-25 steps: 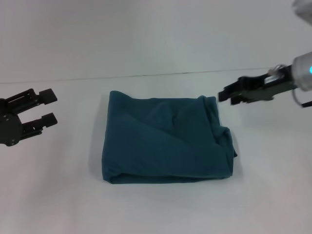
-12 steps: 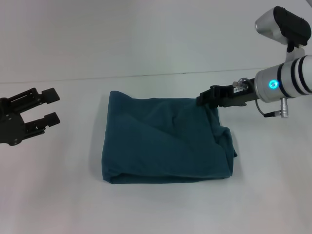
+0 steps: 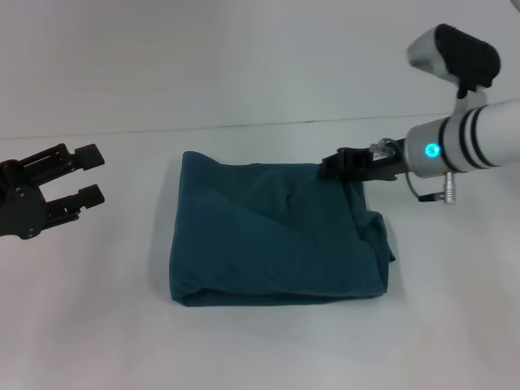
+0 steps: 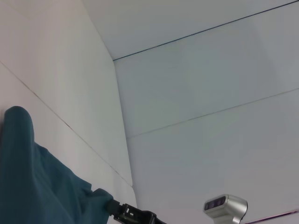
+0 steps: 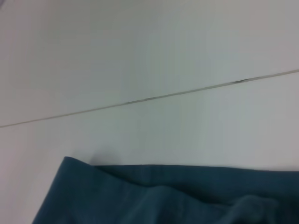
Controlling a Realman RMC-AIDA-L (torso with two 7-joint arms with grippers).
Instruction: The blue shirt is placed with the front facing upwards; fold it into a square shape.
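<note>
Reaching in from the right edge of the head view, the right arm slants down over the white counter (image 3: 260, 349), its silver barrel ringed with dark bands and lit by a small cyan light, with a grey-and-black camera housing riding above it at the upper right of the frame. The right end effector (image 3: 329, 166) points toward the frame's left and meets the upper right corner of the dark teal-blue cotton shirt (image 3: 276, 236); whether its fingers are apart or pressed together on the cloth cannot be told, since the tips merge with the fabric's edge.

The shirt lies at the centre of the head view, already folded into a roughly square bundle with plain teal facing up. Its right side is bunched and lumpy, with a fold of cloth jutting toward the right, and a diagonal crease runs across the upper layer.

At the left edge of the head view, mid-height, the left end effector (image 3: 91, 173) is held above the counter, well apart from the shirt, its two black fingers (image 3: 85, 153) spread wide and pointing toward the frame's right.

From the left wrist view, the shirt (image 4: 42, 191) fills the lower left corner, with the right end effector (image 4: 114, 208) touching its far edge. From the right wrist view, the shirt's edge (image 5: 154, 196) crosses the bottom of the frame.
</note>
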